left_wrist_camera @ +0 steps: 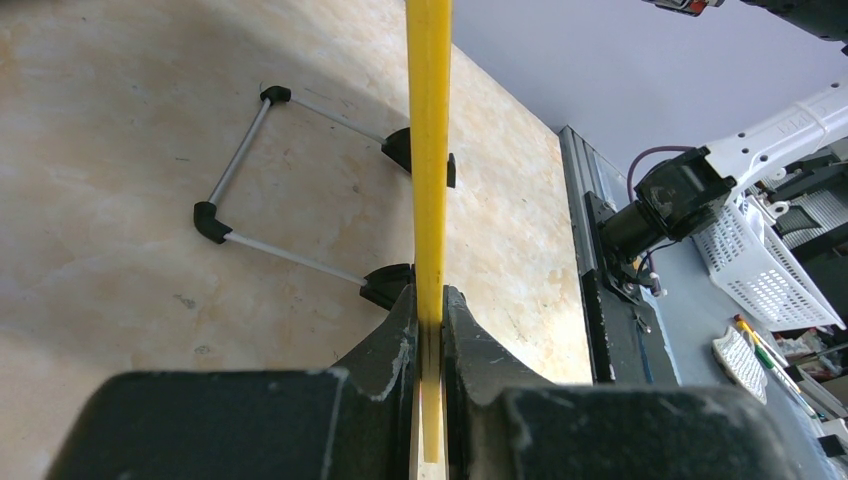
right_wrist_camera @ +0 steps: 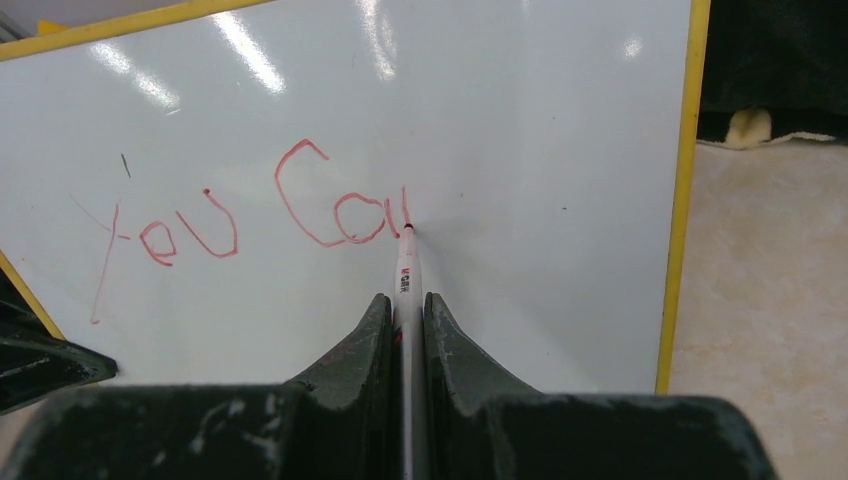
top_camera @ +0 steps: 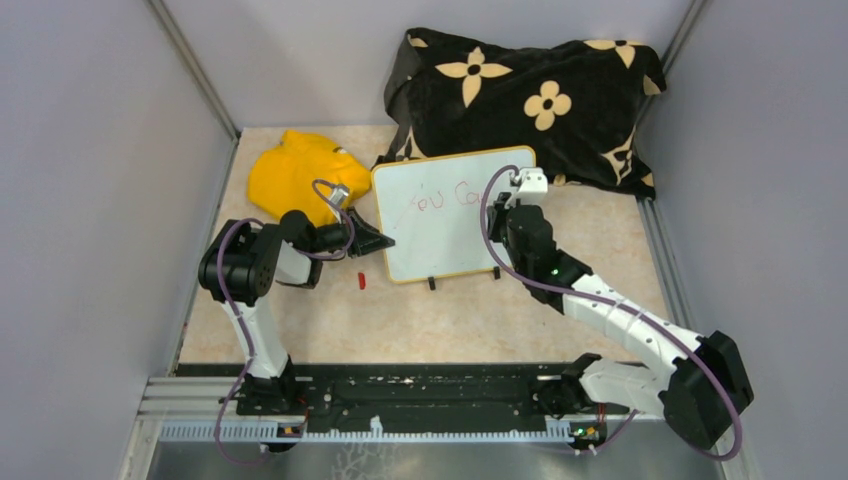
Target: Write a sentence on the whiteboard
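Observation:
The whiteboard [top_camera: 440,235] stands tilted on small black clip feet, its rim thin and yellow. My left gripper [top_camera: 386,240] is shut on its left edge; in the left wrist view the yellow rim [left_wrist_camera: 428,150] runs up from between the closed jaws of the left gripper [left_wrist_camera: 430,310]. My right gripper [right_wrist_camera: 405,305] is shut on a white marker [right_wrist_camera: 406,275] whose red tip touches the whiteboard [right_wrist_camera: 520,120]. The sentence [right_wrist_camera: 230,215] reads "You Ca" in red, with a short stroke at the tip. From above, my right gripper [top_camera: 503,203] hangs over the board's upper right.
A yellow cloth [top_camera: 300,170] lies crumpled behind the left arm. A black cloth with tan flowers [top_camera: 530,95] is heaped behind the board. A small red cap [top_camera: 362,281] lies on the table to the left of the board's front left corner. The board's wire stand [left_wrist_camera: 250,190] rests on the table.

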